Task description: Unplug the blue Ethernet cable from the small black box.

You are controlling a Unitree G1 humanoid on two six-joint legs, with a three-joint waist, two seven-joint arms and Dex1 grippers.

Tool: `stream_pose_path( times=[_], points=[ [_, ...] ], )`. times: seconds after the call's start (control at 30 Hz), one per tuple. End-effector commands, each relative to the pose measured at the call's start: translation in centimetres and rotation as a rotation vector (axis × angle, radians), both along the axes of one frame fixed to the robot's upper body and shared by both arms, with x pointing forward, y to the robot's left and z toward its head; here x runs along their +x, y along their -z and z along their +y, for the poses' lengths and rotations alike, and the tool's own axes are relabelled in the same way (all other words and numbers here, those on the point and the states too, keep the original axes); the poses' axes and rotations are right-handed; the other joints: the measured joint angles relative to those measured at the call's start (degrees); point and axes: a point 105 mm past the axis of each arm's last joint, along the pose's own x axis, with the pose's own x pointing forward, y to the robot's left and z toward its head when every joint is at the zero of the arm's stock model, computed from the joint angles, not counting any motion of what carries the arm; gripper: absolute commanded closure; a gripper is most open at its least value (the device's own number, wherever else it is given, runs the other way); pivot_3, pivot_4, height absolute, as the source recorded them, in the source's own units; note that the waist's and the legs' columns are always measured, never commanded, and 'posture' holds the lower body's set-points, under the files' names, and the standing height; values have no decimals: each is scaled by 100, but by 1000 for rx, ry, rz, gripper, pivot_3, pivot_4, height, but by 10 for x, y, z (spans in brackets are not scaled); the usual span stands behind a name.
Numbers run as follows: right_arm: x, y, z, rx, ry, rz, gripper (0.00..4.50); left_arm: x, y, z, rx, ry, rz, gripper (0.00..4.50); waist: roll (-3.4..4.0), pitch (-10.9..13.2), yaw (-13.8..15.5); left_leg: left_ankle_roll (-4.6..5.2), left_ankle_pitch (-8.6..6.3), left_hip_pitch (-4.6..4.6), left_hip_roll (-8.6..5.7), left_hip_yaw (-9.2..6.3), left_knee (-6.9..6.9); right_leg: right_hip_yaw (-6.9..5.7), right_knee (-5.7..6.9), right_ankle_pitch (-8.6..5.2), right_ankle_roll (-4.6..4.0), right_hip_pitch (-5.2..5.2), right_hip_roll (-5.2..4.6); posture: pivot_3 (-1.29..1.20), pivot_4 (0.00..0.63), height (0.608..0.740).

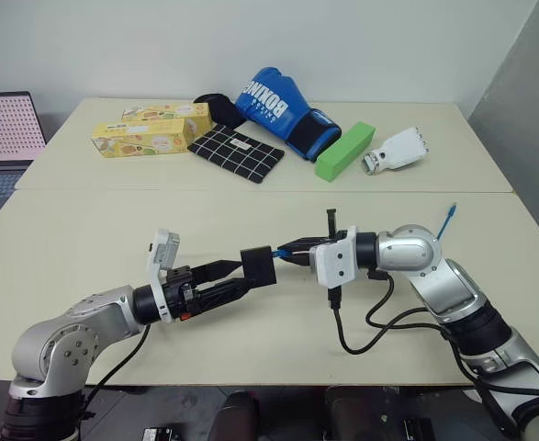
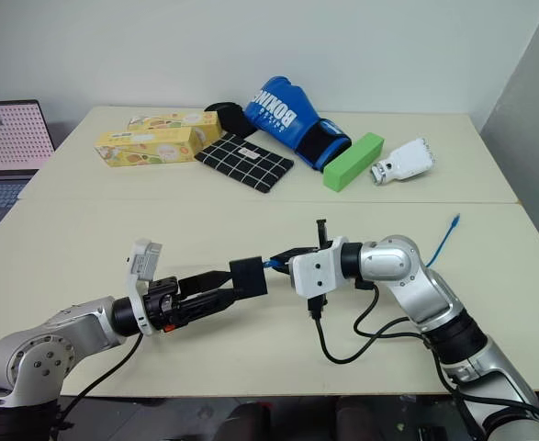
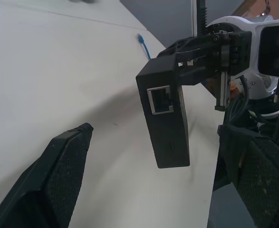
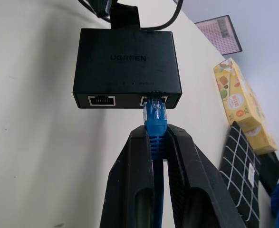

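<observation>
Right gripper [image 4: 158,156]: fingers pinched together on the blue Ethernet cable [image 4: 154,118], just behind its plug. The plug sits in one port of the small black box [image 4: 126,66]; the neighbouring port on that face is empty.

Left gripper [image 1: 237,276]: fingers apart, one on either side of the box. Contact with the box cannot be told from the left wrist view.

Box is up off the table [image 1: 113,239], between the two grippers, over the near half. The cable's free end [image 1: 447,220] shows beyond the right arm, toward the table's right edge.

Far edge: yellow cartons [image 1: 150,136], checked pouch [image 1: 237,153], blue boxing glove [image 1: 283,110], green block [image 1: 344,151], white gripper part [image 1: 396,151].
</observation>
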Motion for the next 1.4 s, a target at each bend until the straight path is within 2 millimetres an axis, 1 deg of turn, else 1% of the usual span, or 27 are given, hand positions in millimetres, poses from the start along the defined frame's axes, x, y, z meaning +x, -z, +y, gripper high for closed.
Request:
stream_pose_path(
  times=[0.03,0.13,0.27,0.43,0.5,0.67,0.8,0.87,0.97,1.0,1.03,1.13,1.2,1.3,1.33,1.4],
  points=[
    [-6,-17,6,40,-38,-88,4378,0,-6,-6,-48,30,-12,856,0,0,0,0,0,0,0,1,0,0,0,0,0,0,0,0,150,740],
    [-7,-19,7,46,-44,-108,4378,1,-7,-5,-65,25,-4,1559,0,0,-1,0,0,0,1,0,0,1,-1,0,0,0,-1,0,150,740],
    [-8,-20,9,54,-51,-133,4379,2,-5,-5,-67,25,4,2242,0,0,-1,0,0,0,0,0,0,1,0,0,0,0,-1,0,150,740],
    [-10,-24,14,78,-66,-170,4379,2,-3,-7,-68,33,14,3363,0,0,-1,-1,0,0,1,-1,0,1,0,0,0,0,-1,0,150,740],
    [-10,-25,15,85,-72,-178,4379,2,-1,-7,-67,35,17,3721,0,0,0,-1,0,0,0,0,0,1,0,0,0,0,-1,0,150,740],
    [-12,-26,18,102,-82,-185,4380,0,2,-6,-62,40,24,3736,0,0,-1,-1,0,0,0,0,0,1,0,0,0,0,-1,0,150,740],
    [-12,-22,17,94,-83,-163,4380,-2,4,-5,-56,40,27,3736,0,0,0,-1,0,0,1,0,0,1,0,0,0,0,-1,0,150,740],
    [-12,-18,13,77,-81,-150,3679,-3,5,-3,-53,41,27,3736,0,0,-1,-1,0,0,1,0,0,1,0,0,0,0,-1,0,150,740],
    [-11,-17,7,61,-71,-139,3037,-3,6,-2,-41,59,21,3736,0,0,-1,0,0,0,0,0,0,1,0,0,0,0,-1,0,150,740],
    [-11,-17,6,57,-69,-133,2748,-3,6,-3,-38,67,19,3736,0,0,-1,0,0,0,-1,0,0,1,-1,0,0,0,-1,0,150,740],
    [-12,-17,1,56,-66,-103,2532,-3,6,-3,-26,80,13,3736,0,0,0,0,0,0,-1,0,0,1,0,0,0,0,-1,0,150,740],
    [-18,-14,-19,42,-46,73,1893,1,9,-5,39,126,-32,3736,0,0,23,0,0,-1,-1,-3,0,1,-2,0,0,2,-1,0,150,740],
    [-23,-15,-27,95,-16,252,1849,5,11,-5,87,153,-72,3736,0,0,29,0,0,-2,-3,-5,0,1,-5,0,0,4,-1,0,150,740],
    [-31,-18,-34,169,12,507,1849,8,13,-5,151,201,-139,3736,1,1,20,1,0,-2,-2,-6,-1,1,-4,0,0,5,-3,0,150,740],
    [-34,-18,-35,203,22,603,1849,10,14,-6,185,232,-175,3736,1,1,20,1,0,-2,-1,-6,0,1,-5,0,-1,5,-3,0,150,740],
    [-33,-20,-33,270,53,719,1849,11,14,-8,223,288,-236,3736,1,1,8,1,-1,-2,-3,-6,-1,0,-5,0,-2,4,-2,0,150,740]
  ],
)
